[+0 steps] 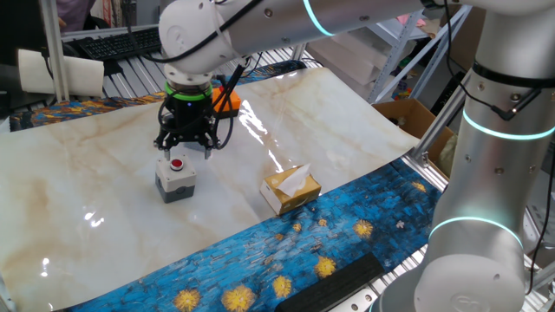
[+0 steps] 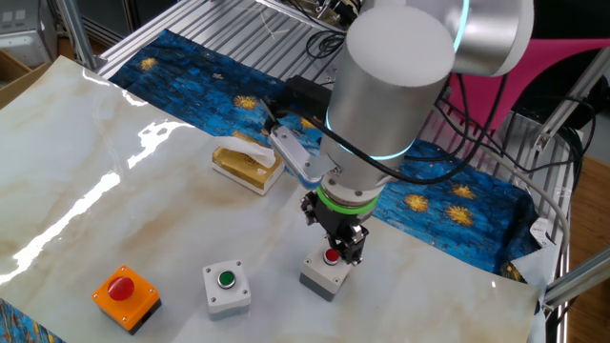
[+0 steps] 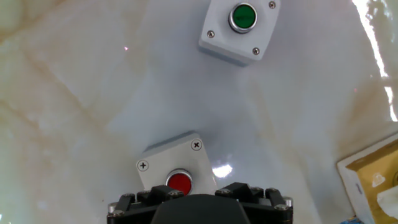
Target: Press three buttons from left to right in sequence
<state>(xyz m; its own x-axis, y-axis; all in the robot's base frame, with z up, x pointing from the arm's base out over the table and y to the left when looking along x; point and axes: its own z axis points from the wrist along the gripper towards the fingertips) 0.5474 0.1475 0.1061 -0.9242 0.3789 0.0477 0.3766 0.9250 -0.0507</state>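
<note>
Gripper pointing straight down just above grey box w/ red button; finger gap can't tell. Green-button box at 9 o'clock, orange box beyond. Buttons facing up.

This is a robotics lab, not a home. A big white arm with glowing teal rings stands at a table built on bare aluminium rails, its top covered by a marble-print sheet and a blue starry cloth (more set-dressing than furniture). Behind the table sit a keyboard, metal shelving and an open cardboard box. Loose cables trail by the arm. Push-button boxes and a tissue box lie out like test props.
</note>
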